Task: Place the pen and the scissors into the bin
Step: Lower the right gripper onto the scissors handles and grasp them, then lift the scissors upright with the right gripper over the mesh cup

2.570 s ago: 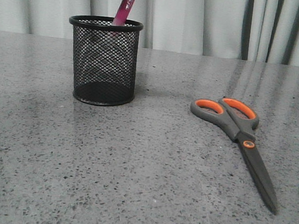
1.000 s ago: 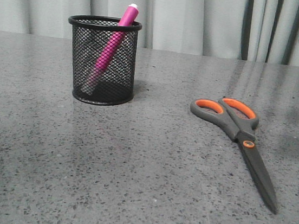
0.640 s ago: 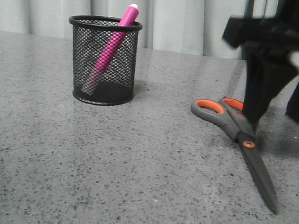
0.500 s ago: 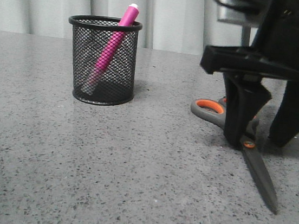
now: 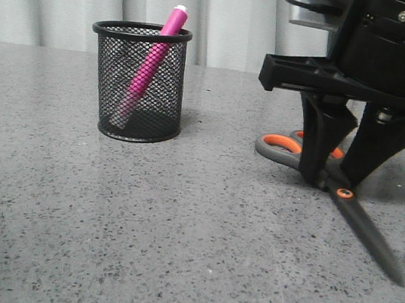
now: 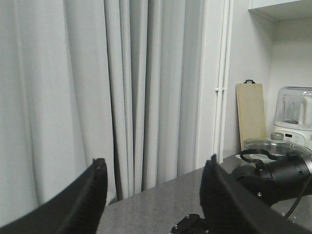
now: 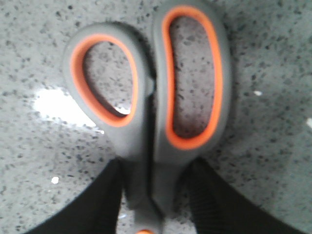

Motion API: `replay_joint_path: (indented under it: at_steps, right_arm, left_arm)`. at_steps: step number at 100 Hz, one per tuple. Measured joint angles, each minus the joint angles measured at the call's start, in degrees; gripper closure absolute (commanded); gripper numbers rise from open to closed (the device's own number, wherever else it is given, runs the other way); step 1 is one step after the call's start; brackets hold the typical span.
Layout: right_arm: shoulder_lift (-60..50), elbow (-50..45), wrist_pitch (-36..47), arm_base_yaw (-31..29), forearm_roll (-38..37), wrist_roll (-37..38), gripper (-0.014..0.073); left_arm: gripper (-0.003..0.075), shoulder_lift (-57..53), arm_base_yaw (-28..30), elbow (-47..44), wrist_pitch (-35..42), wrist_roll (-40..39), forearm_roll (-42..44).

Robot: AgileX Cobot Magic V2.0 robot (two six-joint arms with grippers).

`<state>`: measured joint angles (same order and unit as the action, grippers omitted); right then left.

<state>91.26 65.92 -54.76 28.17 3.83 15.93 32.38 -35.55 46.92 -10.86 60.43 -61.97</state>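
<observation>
Straddling the scissors point(image 5: 331, 186), the right hand point(image 5: 336, 179) stands low over the grey speckled desk point(image 5: 177, 237), one finger on each side of the neck between the finger loops and the orange pivot screw point(image 5: 344, 192). In the right wrist view both fingers point(image 7: 97, 204) sit close against the grey handle shanks of the scissors point(image 7: 151, 97); whether they press on them or merely flank them cannot be told, so the hand's grip is undetermined. The scissors lie on the desk with the orange-lined loops toward the curtain point(image 5: 240, 23) and the blades pointing toward the near right; the blade end appears blurred.

The bin point(image 5: 138, 84) stands upright on the desk, well apart to the left of the scissors. The pen point(image 5: 150, 64) is inside it, leaning, its lower end near the bin's floor at left and its white-tipped top projecting above the rim at right.

The left hand point(image 6: 151, 195) is seen only in its own wrist view, raised and facing the curtain point(image 6: 97, 87), fingers spread wide with nothing between them.
</observation>
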Motion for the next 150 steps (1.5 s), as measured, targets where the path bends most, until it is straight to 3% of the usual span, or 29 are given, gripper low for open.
replay_joint_path:
  at_steps: [17,30,58,82,101,124,150]
  right_arm:
    - [2.3,1.1,-2.0,0.4,-0.8,0.2,0.041]
    - [3.2,1.7,-2.7,1.1,-2.2,0.3,0.067]
    - [3.4,7.6,-1.2,1.4,-3.8,0.6,0.0656]
    - [-0.5,22.5,11.1,4.0,-5.5,0.6,0.0656]
    - [-0.6,24.7,25.5,7.6,-6.4,-0.4,0.0656]
    - [2.3,18.6,46.5,11.1,-11.7,-1.0,0.0656]
    - [4.8,5.8,61.4,11.5,-12.8,-1.2,0.0656]
  left_arm:
    - [0.0337,0.0,0.0,0.0,-0.1,0.0,0.0]
    - [0.0337,0.0,0.0,0.0,-0.1,0.0,0.0]
    - [0.0346,-0.1,0.0,0.0,-0.4,0.0,0.0]
    - [0.0346,-0.2,0.0,-0.2,-0.4,0.0,-0.1]
    - [0.0346,-0.2,0.0,-0.2,-0.4,0.0,-0.2]
    - [0.0346,-0.2,0.0,-0.2,-0.5,0.0,-0.2]
    - [0.0346,-0.7,0.0,-0.2,-2.3,0.0,-0.2]
